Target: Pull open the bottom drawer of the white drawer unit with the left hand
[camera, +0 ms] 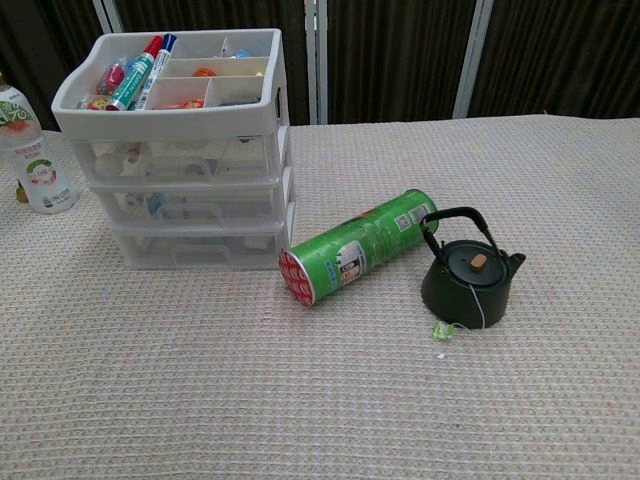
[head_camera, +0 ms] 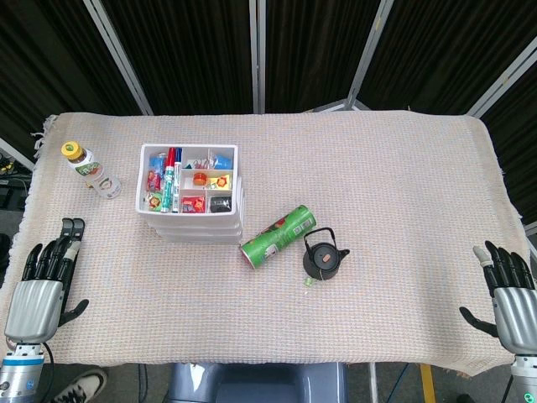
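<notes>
Risk is seen in the light white drawer unit (camera: 185, 150), at the worktop's (head_camera: 377, 168) rear left: it may be dragged or tipped if the bottom drawer (camera: 195, 245) is pulled unbraced, and the green can (camera: 355, 258) lying just beside it may be knocked. Left hand (head_camera: 42, 281) and right hand (head_camera: 508, 290) are held spread and empty at the near edge. The drawer handle cannot be made out
</notes>
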